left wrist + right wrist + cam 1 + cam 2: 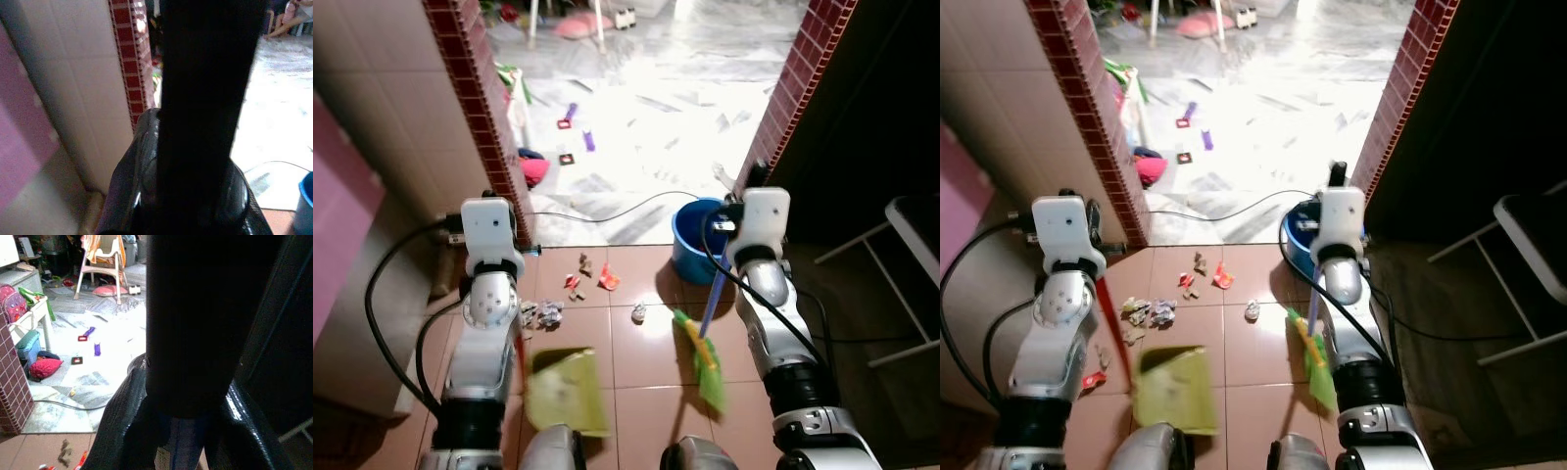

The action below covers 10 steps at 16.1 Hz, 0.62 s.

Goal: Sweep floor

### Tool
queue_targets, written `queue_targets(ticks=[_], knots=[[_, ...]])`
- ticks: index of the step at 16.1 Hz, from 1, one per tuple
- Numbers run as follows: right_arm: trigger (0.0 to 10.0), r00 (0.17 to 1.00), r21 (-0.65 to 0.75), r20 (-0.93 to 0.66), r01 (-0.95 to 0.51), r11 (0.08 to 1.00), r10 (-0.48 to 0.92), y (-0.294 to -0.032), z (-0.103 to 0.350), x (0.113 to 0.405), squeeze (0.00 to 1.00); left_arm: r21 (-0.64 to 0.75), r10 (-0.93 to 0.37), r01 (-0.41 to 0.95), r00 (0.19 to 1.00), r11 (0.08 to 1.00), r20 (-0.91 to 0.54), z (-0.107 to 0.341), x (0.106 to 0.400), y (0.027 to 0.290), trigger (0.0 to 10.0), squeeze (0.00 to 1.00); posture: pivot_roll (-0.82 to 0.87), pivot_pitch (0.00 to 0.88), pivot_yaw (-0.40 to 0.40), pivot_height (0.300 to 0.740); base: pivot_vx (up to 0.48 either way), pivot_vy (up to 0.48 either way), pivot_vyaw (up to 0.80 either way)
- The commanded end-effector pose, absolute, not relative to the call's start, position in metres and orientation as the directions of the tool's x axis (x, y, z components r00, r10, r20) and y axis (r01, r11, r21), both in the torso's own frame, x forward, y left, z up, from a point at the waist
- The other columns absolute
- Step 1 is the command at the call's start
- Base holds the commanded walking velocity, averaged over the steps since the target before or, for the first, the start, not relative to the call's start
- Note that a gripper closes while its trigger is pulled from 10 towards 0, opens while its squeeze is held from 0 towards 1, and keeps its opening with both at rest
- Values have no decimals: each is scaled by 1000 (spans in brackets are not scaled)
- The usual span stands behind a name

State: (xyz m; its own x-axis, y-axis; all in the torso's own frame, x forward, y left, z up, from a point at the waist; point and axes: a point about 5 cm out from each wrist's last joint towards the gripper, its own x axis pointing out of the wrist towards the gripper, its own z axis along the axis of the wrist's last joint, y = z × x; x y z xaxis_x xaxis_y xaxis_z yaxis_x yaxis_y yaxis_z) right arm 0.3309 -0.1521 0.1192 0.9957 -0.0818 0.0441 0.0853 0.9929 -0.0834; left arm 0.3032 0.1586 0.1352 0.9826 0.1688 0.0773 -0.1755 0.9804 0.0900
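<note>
Gripping appears likely at both hands, yet neither set of jaws can be read as spread or pressed together: each wrist view looks along a dark finger at close range. The right gripper (751, 186) sits at the top of a blue broom handle (715, 294), which runs down to green bristles (703, 364) resting on the terracotta tile floor (636, 401). The left gripper (1072, 217) stands above a thin red handle (1111, 323) leading down to a yellow-green dustpan (1173, 390), blurred, lying on the tiles between the arms.

Handling, as a judgement: broom and dustpan look light and rigid, with flexible bristles; a hold high on each handle gives reach but little leverage. Litter is light and easily scattered: crumpled paper scraps (540, 313) beside the left arm, red and brown bits (592, 277) near the doorway threshold, one pale wad (638, 312) just beside the bristles.

Containers: a blue bucket (690, 235) stands by the right arm, contents not discernible. Any contents of the dustpan are lost in the blur.
</note>
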Motion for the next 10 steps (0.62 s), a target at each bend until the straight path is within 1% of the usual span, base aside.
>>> queue_targets(ticks=[1, 3, 6, 10], knots=[[10000, 993, -69, 72, 99, 993, -94, -155, 126, 333, 0, 46, 148, -156, 979, 987, 141, 151, 308, 156, 10000, 0, -21, 58, 0, 740, 0, 0, 0], [10000, 993, -72, 74, 100, 992, -95, -153, 126, 333, 0, 31, 117, -125, 975, 992, 190, 160, 310, 154, 10000, 0, -21, 63, 1, 740, 0, 0, 0], [10000, 992, -76, 97, 83, 994, -76, -150, 129, 333, 0, 30, 121, -130, 969, 991, 218, 168, 313, 154, 10000, 0, -22, 67, -1, 740, 329, 0, 0], [10000, 986, -105, 156, 72, 992, -55, -146, 140, 334, 0, 36, 119, -131, 965, 991, 233, 170, 313, 154, 10000, 0, -23, 73, -1, 740, 436, 0, 0]])
